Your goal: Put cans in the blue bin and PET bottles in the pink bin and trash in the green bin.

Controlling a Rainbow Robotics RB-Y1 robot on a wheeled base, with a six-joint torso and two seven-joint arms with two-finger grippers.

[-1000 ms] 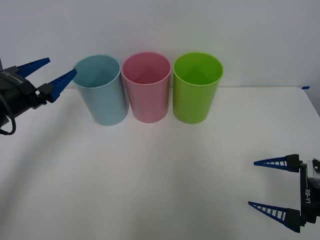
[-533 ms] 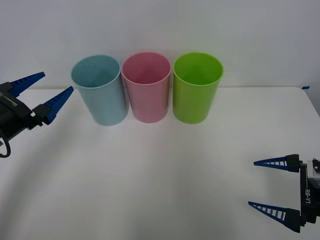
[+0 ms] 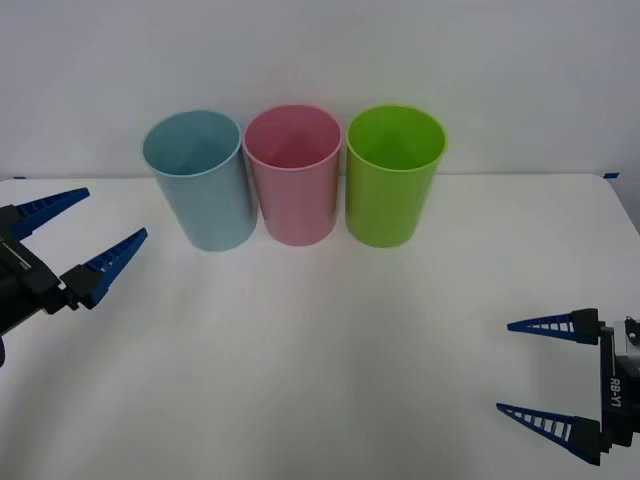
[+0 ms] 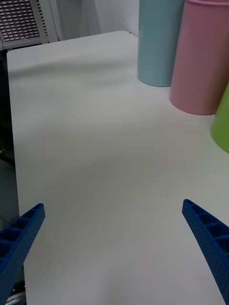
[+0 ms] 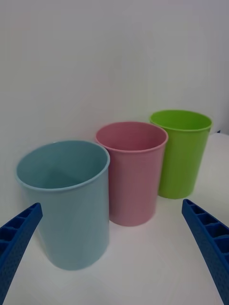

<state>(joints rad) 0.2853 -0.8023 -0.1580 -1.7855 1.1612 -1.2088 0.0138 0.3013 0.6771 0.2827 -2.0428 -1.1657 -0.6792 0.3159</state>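
Three tall bins stand in a row at the back of the white table: the blue bin (image 3: 200, 180) (image 5: 67, 200) (image 4: 157, 43), the pink bin (image 3: 293, 172) (image 5: 131, 169) (image 4: 200, 57) and the green bin (image 3: 394, 172) (image 5: 181, 150) (image 4: 223, 124). My left gripper (image 3: 100, 225) hangs open at the table's left, in front of and to the left of the blue bin, with nothing between its fingers. My right gripper (image 3: 530, 368) rests open and empty at the front right corner. The cans, PET bottles and trash are out of view.
The white table (image 3: 320, 340) spreads bare between the bins and both grippers. A white wall stands behind the bins. In the right wrist view the table's far edge (image 4: 9, 119) drops off, with a grille-fronted unit (image 4: 21, 19) beyond it.
My left gripper, open throughout, has drawn back from beside the blue bin's rim, moving down and to the left toward the front. The right arm has not moved.
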